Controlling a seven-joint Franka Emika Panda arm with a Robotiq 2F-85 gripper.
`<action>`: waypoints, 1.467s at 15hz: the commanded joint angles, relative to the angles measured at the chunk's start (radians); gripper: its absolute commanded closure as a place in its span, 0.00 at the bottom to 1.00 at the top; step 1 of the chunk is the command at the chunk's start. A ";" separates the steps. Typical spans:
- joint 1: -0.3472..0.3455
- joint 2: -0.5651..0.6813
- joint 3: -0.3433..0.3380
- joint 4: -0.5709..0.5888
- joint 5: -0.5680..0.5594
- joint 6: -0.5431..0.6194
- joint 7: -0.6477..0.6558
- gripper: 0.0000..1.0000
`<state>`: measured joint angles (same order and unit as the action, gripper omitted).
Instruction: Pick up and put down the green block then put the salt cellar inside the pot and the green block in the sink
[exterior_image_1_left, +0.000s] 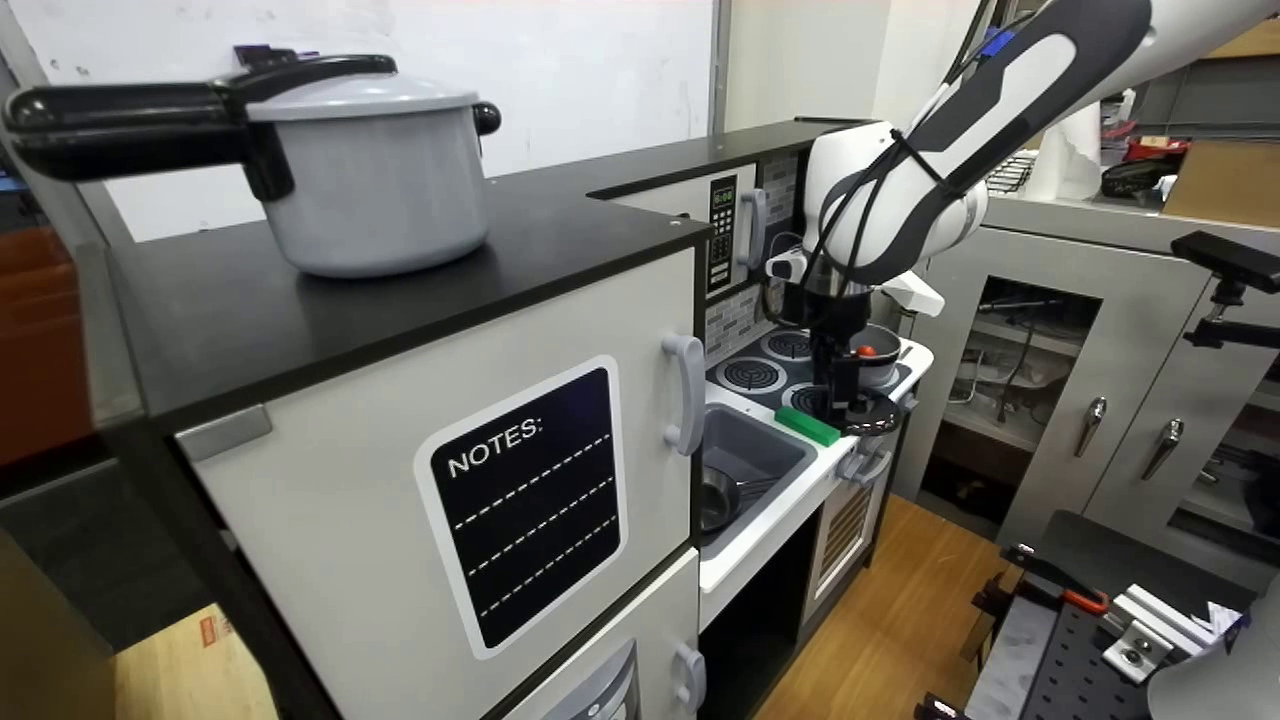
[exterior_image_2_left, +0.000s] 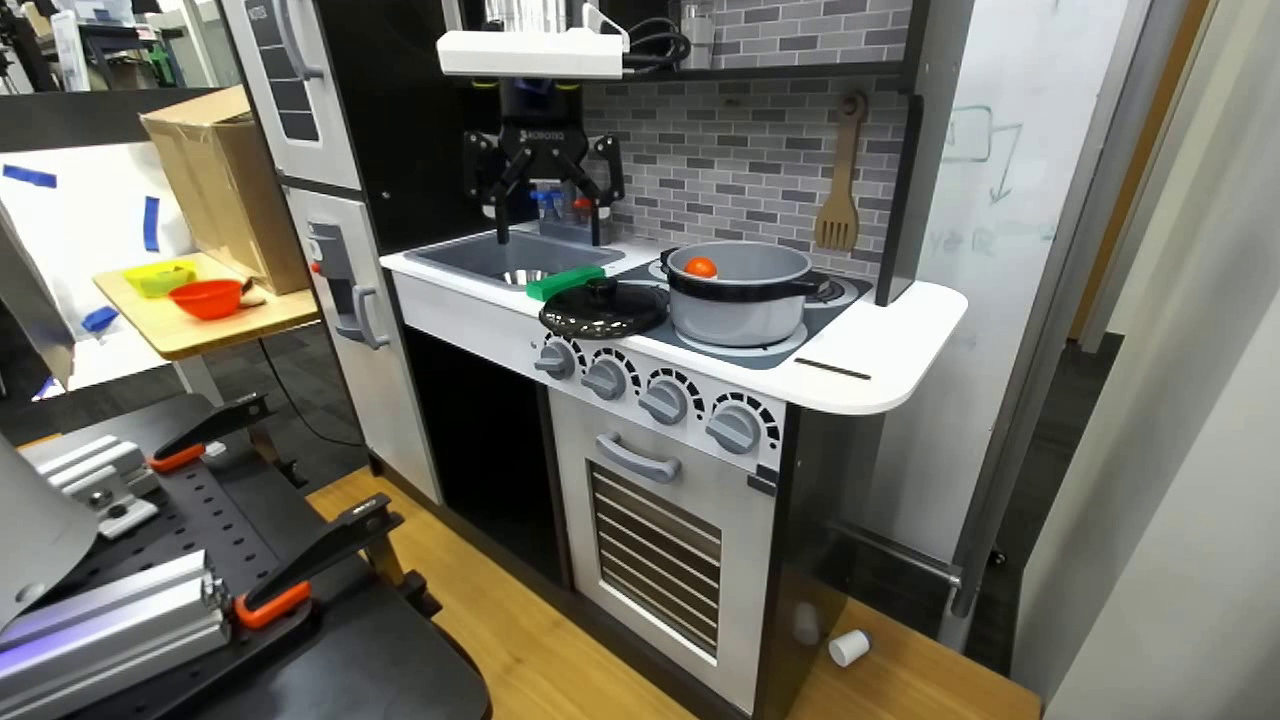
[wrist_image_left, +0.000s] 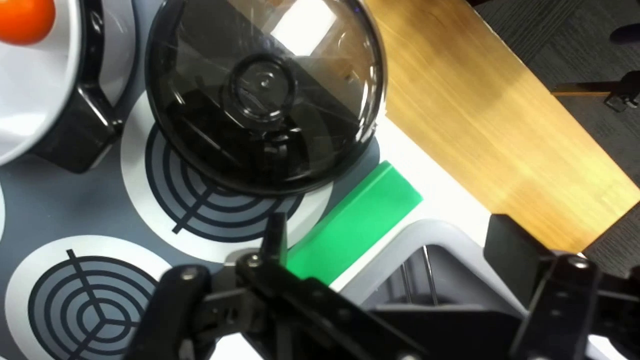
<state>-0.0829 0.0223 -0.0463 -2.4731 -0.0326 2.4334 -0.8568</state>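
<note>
Currently, in an exterior view, the gripper (exterior_image_2_left: 549, 243) hangs above the counter (exterior_image_2_left: 900, 340), its jaws spread wide with nothing between them. Lower down, the green block (exterior_image_2_left: 567, 283) lies on the counter between the sink (exterior_image_2_left: 455, 260) and the stove (exterior_image_2_left: 823, 310), just beside the lid (exterior_image_2_left: 604, 312). The gray pot (exterior_image_2_left: 740, 320) stands on the stove with an orange ball (exterior_image_2_left: 700, 267) in it.

In an exterior view, the gripper shows side-on, so its opening cannot be told there. A dark pot (exterior_image_1_left: 718, 500), partly hidden behind the cabinet (exterior_image_1_left: 330, 520), rests in the sink. A gray pot (exterior_image_1_left: 375, 190) stands on the cabinet.

In the wrist view, the fingers (wrist_image_left: 512, 257) stand well apart. The gripper covers one end of the block; the other lies near the lid, and whether the two touch cannot be told.
</note>
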 joint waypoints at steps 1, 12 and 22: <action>0.001 -0.058 -0.009 -0.045 0.062 -0.004 -0.020 0.00; 0.037 -0.020 -0.012 -0.023 0.134 0.001 -0.029 0.00; 0.005 0.134 -0.002 0.063 0.096 0.011 -0.011 0.00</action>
<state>-0.0582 0.1231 -0.0567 -2.4447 0.0794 2.4430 -0.8642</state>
